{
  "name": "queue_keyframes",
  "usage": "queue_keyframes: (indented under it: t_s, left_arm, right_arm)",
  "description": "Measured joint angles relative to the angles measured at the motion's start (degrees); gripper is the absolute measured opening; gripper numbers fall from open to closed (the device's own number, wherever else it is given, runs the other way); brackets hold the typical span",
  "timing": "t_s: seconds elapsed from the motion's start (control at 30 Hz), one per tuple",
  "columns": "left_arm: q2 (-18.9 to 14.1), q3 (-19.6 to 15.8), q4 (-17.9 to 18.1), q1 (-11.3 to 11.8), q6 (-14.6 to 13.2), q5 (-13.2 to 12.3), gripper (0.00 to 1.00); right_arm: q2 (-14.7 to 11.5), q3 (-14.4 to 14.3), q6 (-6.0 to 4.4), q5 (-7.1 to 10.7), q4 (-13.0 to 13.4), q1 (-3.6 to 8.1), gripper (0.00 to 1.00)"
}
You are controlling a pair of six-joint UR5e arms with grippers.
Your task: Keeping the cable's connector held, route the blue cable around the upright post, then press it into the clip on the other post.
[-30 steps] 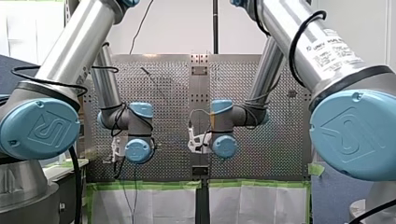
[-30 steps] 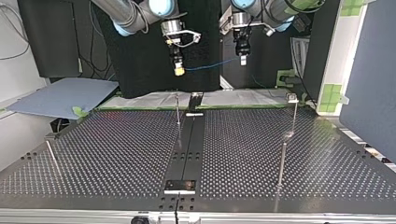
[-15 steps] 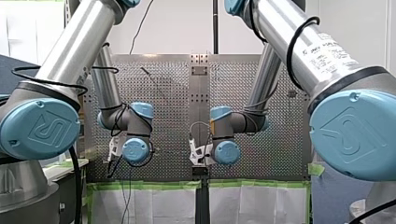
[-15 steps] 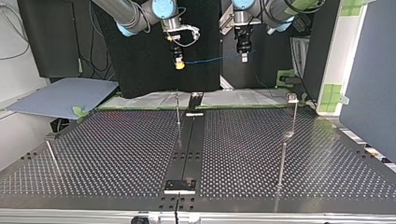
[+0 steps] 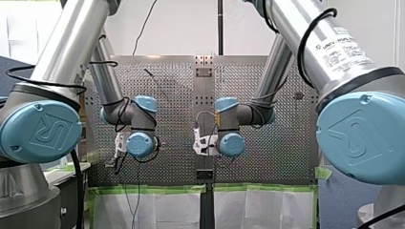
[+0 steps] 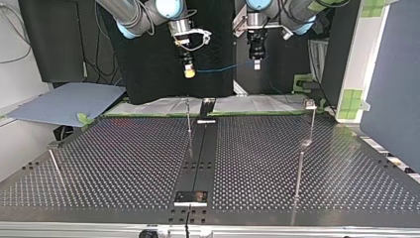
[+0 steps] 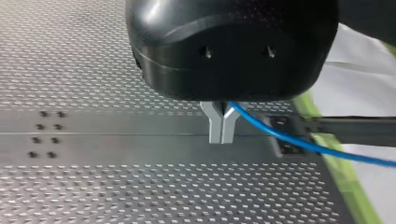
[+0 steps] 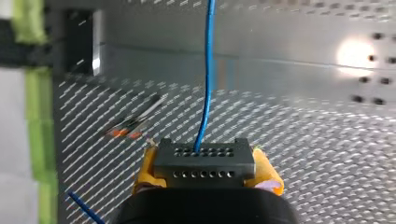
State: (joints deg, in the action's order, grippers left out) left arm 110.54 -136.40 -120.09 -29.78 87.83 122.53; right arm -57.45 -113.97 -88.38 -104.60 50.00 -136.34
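Right arm: my right gripper (image 8: 204,171) has its yellow pads (image 8: 145,169) clamped on both sides of a dark connector (image 8: 204,161), a block with rows of small holes. The blue cable (image 8: 208,79) leaves the connector's upper face and runs straight ahead over the perforated table (image 8: 303,154).

Left arm: my left gripper (image 7: 221,139) has its metal fingers (image 7: 215,123) pressed together on the blue cable. The cable comes out at one side of them and runs off above the green tape (image 7: 348,186) at the table's edge.

Top view: both grippers hang high over the table's far edge, well apart, and the cable spans between them with a slight sag. It is well above the posts. A thin upright post (image 6: 188,117) stands at the table's far middle, roughly under my right gripper. A second post (image 6: 312,121) at the view's right carries a small pale fitting at its top; I cannot tell whether it is the clip.
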Motion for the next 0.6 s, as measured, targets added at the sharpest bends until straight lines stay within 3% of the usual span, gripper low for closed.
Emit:
queue_keyframes:
  t_s: [0.17,0.33,0.6]
  left_arm:
    - [-3.0,0.0,-0.6,0.8,1.7,-1.6,0.00]
    - [-5.6,0.0,-2.8,1.4,4.2,-3.9,0.00]
    - [-9.6,0.2,-6.8,3.6,8.2,-3.8,0.00]
  right_arm:
    - [-2.7,1.4,-0.88,2.45,-0.7,0.04,0.00]
    - [-5.4,2.9,-1.58,3.50,-3.1,0.29,0.00]
    - [-9.8,4.1,-4.68,4.78,-7.1,0.71,0.00]
